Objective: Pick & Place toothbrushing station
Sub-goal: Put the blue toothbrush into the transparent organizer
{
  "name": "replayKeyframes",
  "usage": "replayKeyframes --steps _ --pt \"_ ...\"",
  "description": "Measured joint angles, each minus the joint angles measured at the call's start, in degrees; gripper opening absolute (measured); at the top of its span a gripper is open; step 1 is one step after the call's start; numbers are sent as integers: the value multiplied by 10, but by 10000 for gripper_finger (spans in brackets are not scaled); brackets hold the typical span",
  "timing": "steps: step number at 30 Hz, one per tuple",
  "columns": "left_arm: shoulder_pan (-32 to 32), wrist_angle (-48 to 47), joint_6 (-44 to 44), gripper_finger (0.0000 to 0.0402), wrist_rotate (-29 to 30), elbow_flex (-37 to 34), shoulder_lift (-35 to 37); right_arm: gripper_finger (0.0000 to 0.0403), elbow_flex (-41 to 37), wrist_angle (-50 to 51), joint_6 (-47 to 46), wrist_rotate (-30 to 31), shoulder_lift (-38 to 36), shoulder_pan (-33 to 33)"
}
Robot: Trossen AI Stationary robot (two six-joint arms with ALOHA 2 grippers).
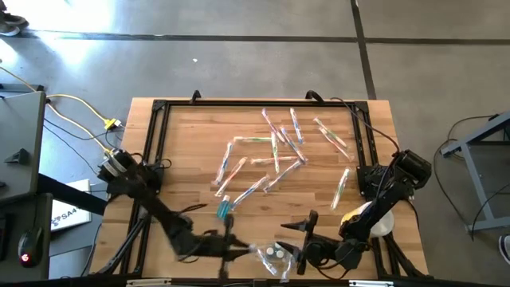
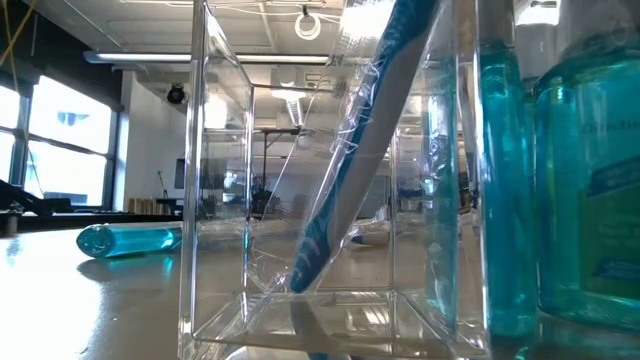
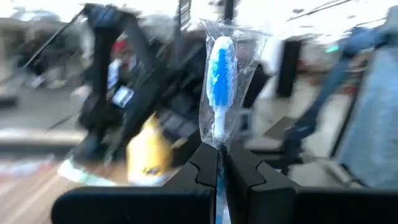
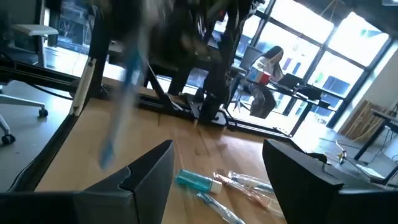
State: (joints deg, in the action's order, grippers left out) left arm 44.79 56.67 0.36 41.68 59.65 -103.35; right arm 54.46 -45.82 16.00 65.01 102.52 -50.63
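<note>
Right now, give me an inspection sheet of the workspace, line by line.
Surface: wooden table inside a black frame.
Job's things: wrapped toothbrushes scattered mid-table; one blue toothbrush leaning in the clear holder; a teal tube lying beside it.
Clutter: a yellow-and-white object at the table's right, by the right arm.
Grippers: left gripper shut on a wrapped blue toothbrush near the front edge; right gripper open, empty, also near the front.
Cables: yellow cables off the table's left.
Surroundings: concrete floor; a person seated at a far desk.
</note>
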Motion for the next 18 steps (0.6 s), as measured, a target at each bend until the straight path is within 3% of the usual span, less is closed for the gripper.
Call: replayKeyframes --steps 6,18 --pt "-36 -11 -28 0 -53 0 -17 239 0 6 4 21 0 -2" --pt "-36 -71 -64 0 -51 -1 -48 239 0 20 6 53 0 -27"
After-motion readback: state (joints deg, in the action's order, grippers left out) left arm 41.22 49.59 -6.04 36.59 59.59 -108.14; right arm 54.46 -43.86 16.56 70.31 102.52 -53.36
